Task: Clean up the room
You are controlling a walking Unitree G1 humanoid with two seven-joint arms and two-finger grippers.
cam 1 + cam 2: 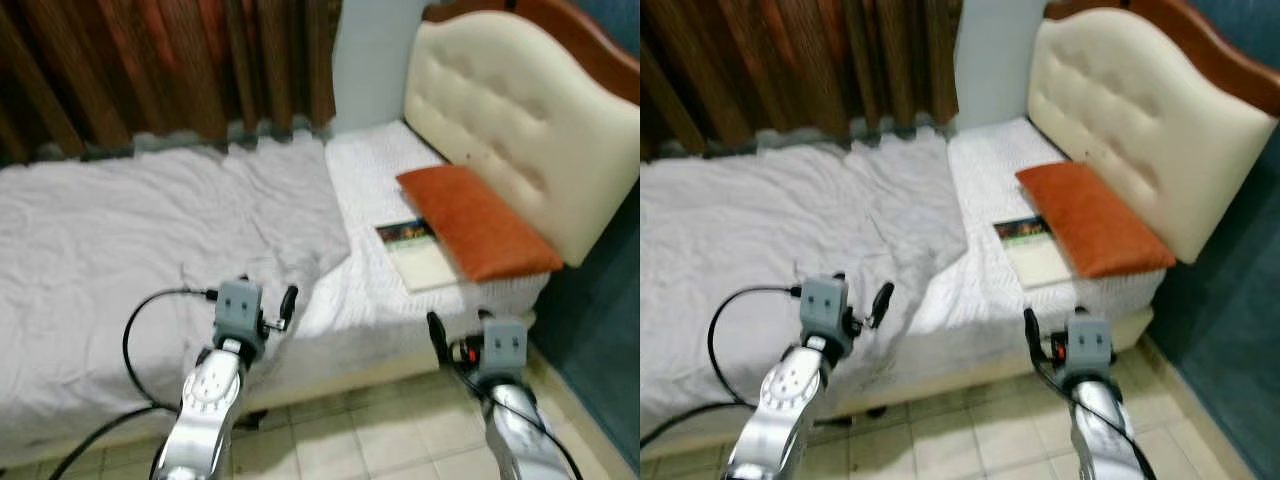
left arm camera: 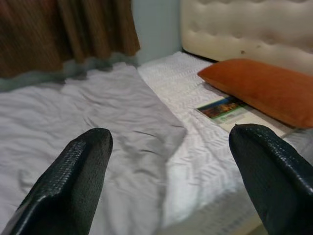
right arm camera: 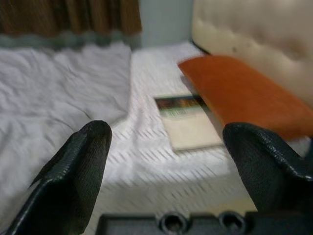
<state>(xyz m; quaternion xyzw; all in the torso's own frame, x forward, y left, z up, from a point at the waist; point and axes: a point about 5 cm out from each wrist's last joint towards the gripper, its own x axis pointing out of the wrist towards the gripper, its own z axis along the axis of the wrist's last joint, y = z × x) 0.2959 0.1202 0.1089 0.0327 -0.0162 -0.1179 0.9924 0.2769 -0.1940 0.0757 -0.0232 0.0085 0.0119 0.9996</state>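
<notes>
Book (image 1: 415, 252) lies on the bed (image 1: 370, 290) just left of the orange pillow (image 1: 478, 222), long axis running near-to-far; right gripper (image 3: 166, 176), spread wide and empty, is nearer; left gripper (image 2: 171, 186) likewise empty.

Both head views look forward and down from standing height at the white-sheeted bed (image 1: 150, 240), taking in both arms. Each wrist view looks low along its own black fingers (image 2: 68, 186), close over the bed edge. All four share the flat orange pillow (image 1: 478, 222) and the cream-covered book (image 3: 188, 122) beside it.
</notes>
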